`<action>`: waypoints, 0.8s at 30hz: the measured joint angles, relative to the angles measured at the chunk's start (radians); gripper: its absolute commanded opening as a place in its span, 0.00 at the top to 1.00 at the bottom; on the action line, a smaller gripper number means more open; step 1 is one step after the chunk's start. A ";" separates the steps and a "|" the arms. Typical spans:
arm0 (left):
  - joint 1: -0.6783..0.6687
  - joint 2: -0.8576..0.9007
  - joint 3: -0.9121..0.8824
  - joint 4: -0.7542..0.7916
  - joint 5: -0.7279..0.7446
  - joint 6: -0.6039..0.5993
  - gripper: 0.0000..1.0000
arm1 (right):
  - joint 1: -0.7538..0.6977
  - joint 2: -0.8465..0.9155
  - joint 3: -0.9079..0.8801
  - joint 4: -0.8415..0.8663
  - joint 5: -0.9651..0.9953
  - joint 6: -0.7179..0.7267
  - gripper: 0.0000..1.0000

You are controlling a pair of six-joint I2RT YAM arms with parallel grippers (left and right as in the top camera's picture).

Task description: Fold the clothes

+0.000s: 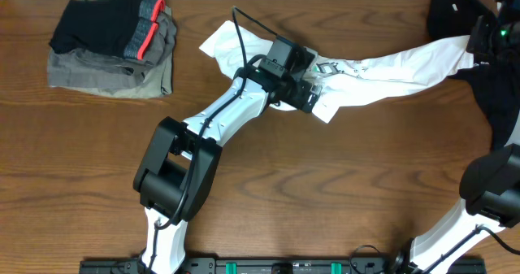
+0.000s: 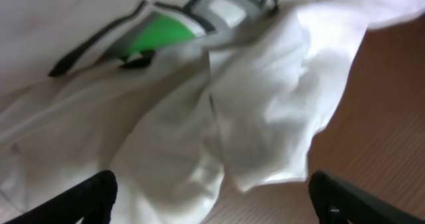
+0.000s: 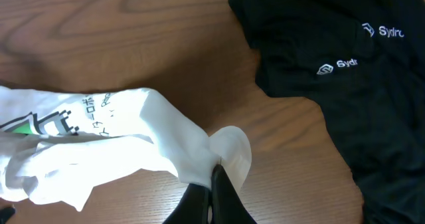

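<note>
From the near edge of the worktop (image 1: 97, 184) the left arm reaches forward, elbow bent. Its left claw (image 2: 212, 184) is spread wide above the crumpled white T-shirt (image 1: 390, 67), holding nothing. Only this wrist view shows the green logo (image 2: 156, 34) close up. The T-shirt stretches from mid-worktop to the far right, where the right claw (image 3: 211, 184) is closed, pinching its edge. That view alone shows white lettering on the black garment (image 3: 345, 104). 1 folded pile (image 1: 114, 42) lies far left.
</note>
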 measured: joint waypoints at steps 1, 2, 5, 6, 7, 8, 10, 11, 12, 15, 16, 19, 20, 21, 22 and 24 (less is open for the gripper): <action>-0.001 0.003 0.000 0.016 0.010 -0.029 0.14 | 0.000 0.000 0.000 0.000 0.000 0.000 0.99; -0.002 0.006 0.000 0.021 0.016 -0.046 0.16 | 0.000 0.000 0.000 0.000 -0.001 0.000 0.99; -0.011 0.016 0.000 0.029 0.035 -0.087 0.21 | 0.000 0.000 0.000 0.001 -0.001 0.000 0.99; -0.015 0.019 0.000 0.029 0.039 -0.094 0.22 | 0.000 0.000 0.000 0.001 -0.001 0.000 0.99; -0.020 0.022 0.000 0.029 0.041 -0.101 0.24 | 0.000 0.000 0.000 0.001 -0.001 0.000 0.99; -0.025 0.024 0.000 0.029 0.043 -0.107 0.25 | 0.000 0.000 0.000 0.002 -0.001 0.000 0.99; -0.035 0.027 0.000 0.029 0.046 -0.116 0.27 | 0.000 0.000 0.000 0.002 -0.001 0.000 0.99; -0.039 0.028 0.000 0.029 0.047 -0.116 0.28 | 0.000 0.000 0.000 0.002 -0.001 0.000 0.99; -0.042 0.028 0.000 0.029 0.049 -0.118 0.28 | 0.000 0.000 0.000 0.003 -0.001 0.000 0.99; -0.051 0.028 0.000 0.031 0.051 -0.120 0.32 | 0.000 0.000 0.000 0.003 -0.001 0.000 0.99; -0.053 0.030 0.000 0.031 0.050 -0.121 0.32 | 0.000 0.000 0.000 0.003 -0.001 0.000 0.99; -0.056 0.045 0.000 0.034 0.050 -0.127 0.36 | 0.000 0.000 0.000 0.003 -0.001 0.000 0.99; -0.056 0.052 0.000 0.034 0.049 -0.127 0.37 | 0.000 0.000 0.000 0.003 -0.001 0.000 0.99; -0.056 0.064 0.000 0.035 0.049 -0.131 0.38 | 0.000 0.000 0.000 0.003 -0.001 0.000 0.99; -0.056 0.080 0.000 0.035 0.049 -0.134 0.39 | 0.000 0.000 0.000 0.003 -0.001 0.000 0.99; -0.056 0.106 0.000 0.035 0.049 -0.136 0.43 | 0.000 0.000 0.000 0.003 -0.001 0.000 0.99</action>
